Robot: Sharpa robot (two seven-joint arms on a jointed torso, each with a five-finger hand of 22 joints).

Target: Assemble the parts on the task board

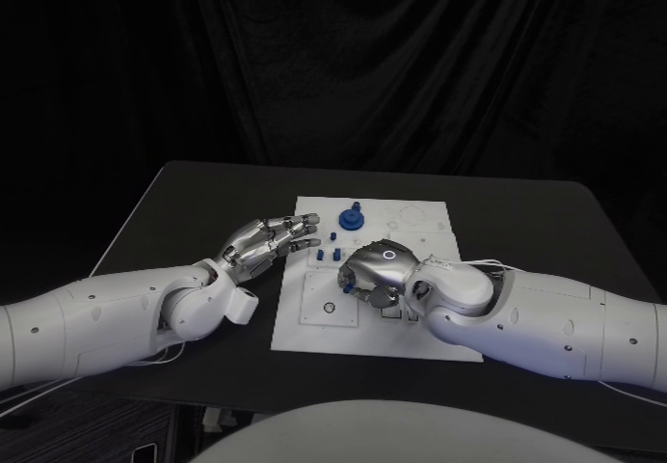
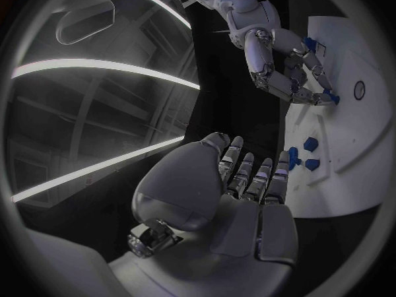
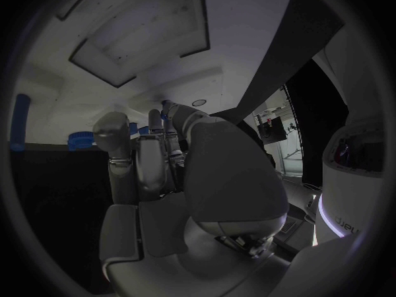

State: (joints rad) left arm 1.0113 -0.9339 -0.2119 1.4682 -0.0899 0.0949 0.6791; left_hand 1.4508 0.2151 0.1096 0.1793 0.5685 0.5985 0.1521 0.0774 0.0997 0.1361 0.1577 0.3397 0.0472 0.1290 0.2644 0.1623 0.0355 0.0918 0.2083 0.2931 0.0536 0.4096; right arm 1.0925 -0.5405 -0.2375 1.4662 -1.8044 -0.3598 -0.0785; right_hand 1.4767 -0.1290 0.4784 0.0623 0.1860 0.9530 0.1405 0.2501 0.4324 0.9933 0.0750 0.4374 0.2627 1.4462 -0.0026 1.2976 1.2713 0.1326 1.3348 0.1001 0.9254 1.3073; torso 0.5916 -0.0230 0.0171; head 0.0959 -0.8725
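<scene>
Assembly looks barely begun, as far as I can judge. The board (image 1: 364,333) lies in the middle of the tabletop (image 1: 181,203), and the blue parts on it are still scattered: a larger round part (image 1: 352,218) with a stub on top stands near the far edge, and a few small parts (image 1: 326,256) sit in a loose cluster near the left edge, close to my left fingers (image 1: 295,230). My left hand (image 1: 267,241) hovers at that edge with its fingers apart and gently extended, nothing in them. My right hand (image 1: 378,272) is palm-down over the board's middle, fingers curled toward the surface; from the left wrist view its fingertips (image 2: 329,98) touch a small blue part there, but I cannot tell whether they actually grip it. Empty outlines and holes on the board suggest most seats remain unfilled, so nearly all the placing is left to do.
</scene>
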